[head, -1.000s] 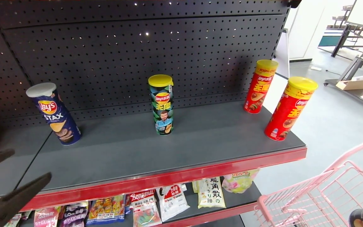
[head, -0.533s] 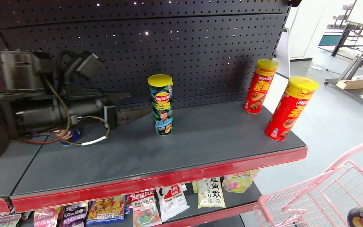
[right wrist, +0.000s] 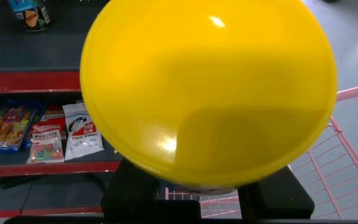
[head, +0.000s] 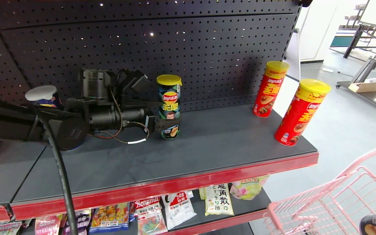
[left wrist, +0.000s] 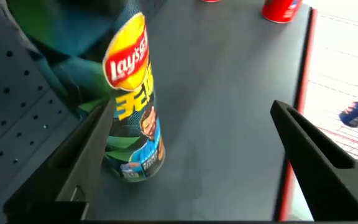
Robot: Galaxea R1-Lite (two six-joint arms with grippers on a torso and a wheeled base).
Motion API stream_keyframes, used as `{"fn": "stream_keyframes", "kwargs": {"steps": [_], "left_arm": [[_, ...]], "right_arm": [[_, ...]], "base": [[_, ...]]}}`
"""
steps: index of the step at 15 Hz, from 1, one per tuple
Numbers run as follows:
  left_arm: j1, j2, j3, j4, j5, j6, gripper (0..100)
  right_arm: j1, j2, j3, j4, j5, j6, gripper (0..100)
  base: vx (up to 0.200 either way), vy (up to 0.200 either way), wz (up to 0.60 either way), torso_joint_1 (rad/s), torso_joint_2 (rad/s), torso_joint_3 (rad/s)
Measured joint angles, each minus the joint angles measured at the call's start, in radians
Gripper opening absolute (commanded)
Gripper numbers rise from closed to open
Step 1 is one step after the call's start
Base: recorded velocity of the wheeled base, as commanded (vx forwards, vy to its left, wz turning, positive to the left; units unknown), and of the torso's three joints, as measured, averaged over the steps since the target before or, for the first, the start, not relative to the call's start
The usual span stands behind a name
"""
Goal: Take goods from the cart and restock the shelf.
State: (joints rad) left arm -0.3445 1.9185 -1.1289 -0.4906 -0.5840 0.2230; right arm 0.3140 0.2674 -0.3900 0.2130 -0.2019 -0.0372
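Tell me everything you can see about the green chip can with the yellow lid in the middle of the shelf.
The green chip can is a tall tube, seemingly cardboard, with a yellow plastic-looking lid and a printed cartoon face. It stands upright on the dark shelf near the pegboard. The open left gripper straddles its lower part; contact is unclear.

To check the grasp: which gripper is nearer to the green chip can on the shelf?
Left. The left gripper is low beside the green chip can, fingers open. The right gripper holds a yellow-lidded can far off, by the pink cart.
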Motion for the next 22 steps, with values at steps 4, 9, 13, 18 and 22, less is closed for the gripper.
{"fn": "stream_keyframes", "kwargs": {"steps": [4, 9, 13, 18, 22], "left_arm": [[0.011, 0.029, -0.030, 0.000, 0.021, 0.001, 100], [0.065, -0.021, 0.032, 0.000, 0.019, 0.002, 100], [0.098, -0.038, 0.047, -0.004, 0.014, 0.016, 100], [0.122, 0.020, 0.018, -0.129, -0.059, 0.044, 100], [0.132, 0.063, -0.012, -0.150, -0.060, 0.047, 100]], "right_arm": [[0.000, 0.001, -0.001, 0.000, 0.000, 0.008, 0], [0.001, 0.005, -0.001, 0.000, 0.001, 0.013, 0], [0.001, 0.011, -0.005, -0.001, 0.001, 0.013, 0], [0.002, 0.014, -0.005, -0.001, 0.001, 0.013, 0], [0.002, 0.014, -0.012, -0.001, -0.002, 0.012, 0]], "base": [[0.000, 0.000, 0.00, 0.000, 0.00, 0.000], [0.000, 0.000, 0.00, 0.000, 0.00, 0.000], [0.000, 0.000, 0.00, 0.000, 0.00, 0.000], [0.000, 0.000, 0.00, 0.000, 0.00, 0.000], [0.000, 0.000, 0.00, 0.000, 0.00, 0.000]]}}
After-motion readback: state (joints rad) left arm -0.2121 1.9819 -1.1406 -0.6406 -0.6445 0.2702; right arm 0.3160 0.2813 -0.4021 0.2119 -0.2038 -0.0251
